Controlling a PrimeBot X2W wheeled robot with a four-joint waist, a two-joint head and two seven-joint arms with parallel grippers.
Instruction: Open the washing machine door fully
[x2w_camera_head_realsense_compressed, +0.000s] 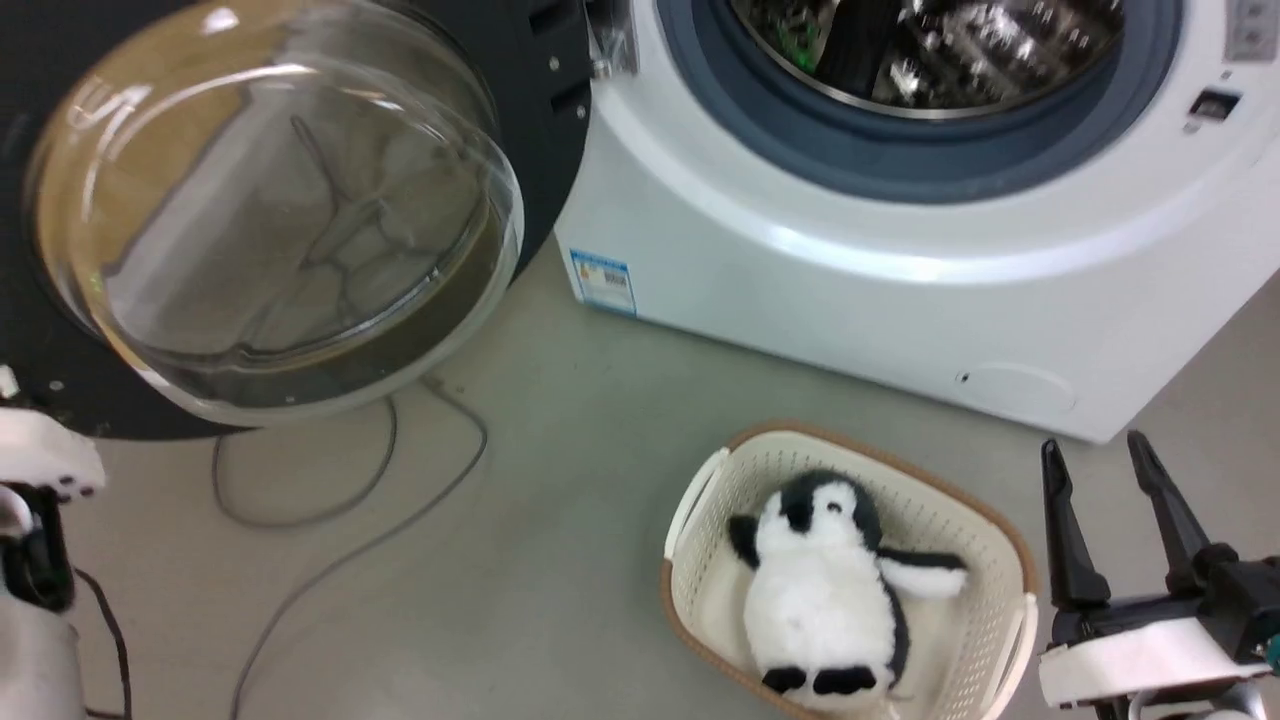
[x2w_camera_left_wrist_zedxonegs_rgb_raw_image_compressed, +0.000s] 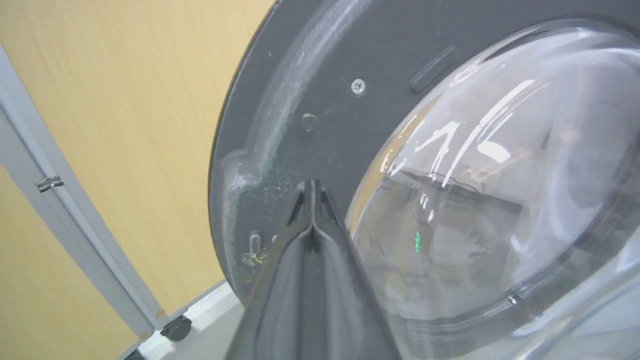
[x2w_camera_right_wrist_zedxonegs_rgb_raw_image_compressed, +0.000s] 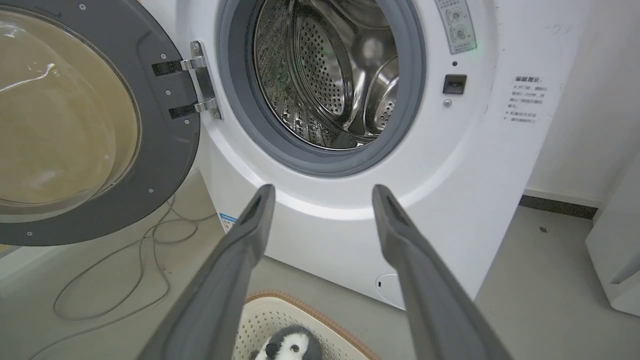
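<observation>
Large round black washing machine door with bulging clear glass bowl centre (x2w_camera_head_realsense_compressed: 270, 210) is swung wide out on its metal hinge (x2w_camera_right_wrist_zedxonegs_rgb_raw_image_compressed: 200, 80), on the robot's left of the white boxy front-loader washing machine (x2w_camera_head_realsense_compressed: 850, 290). Matte inner face and bowl are turned toward the head camera. Grey rubber ring and perforated steel drum (x2w_camera_right_wrist_zedxonegs_rgb_raw_image_compressed: 340, 75) are fully exposed. Door looks at or near its full swing; can't tell if the hinge has any travel left.

Left tool (x2w_camera_left_wrist_zedxonegs_rgb_raw_image_compressed: 311, 190): clenched, both dark fingers pressed flat together, nothing between them. The tip sits on or just off the matte back of the door, right beside the glass bowl's edge; contact not clear. Likely reason: closed fingers work as one stiff pusher to shove the door outward rather than grip it. Yellow wood-look panel (x2w_camera_left_wrist_zedxonegs_rgb_raw_image_compressed: 125, 125) lies behind the door, so there is probably little room past this.

Right tool (x2w_camera_head_realsense_compressed: 1092, 445): released, fingers spread wide, empty. It hangs low at the robot's right, beside the cream perforated plastic basket with brown rim (x2w_camera_head_realsense_compressed: 1000, 530) holding a black-and-white penguin plush (x2w_camera_head_realsense_compressed: 820, 590). It is well apart from the door and pointed at the machine front, so it seems parked out of the swing path.

Loose grey cables (x2w_camera_head_realsense_compressed: 350, 500) lie on the floor under the door.
</observation>
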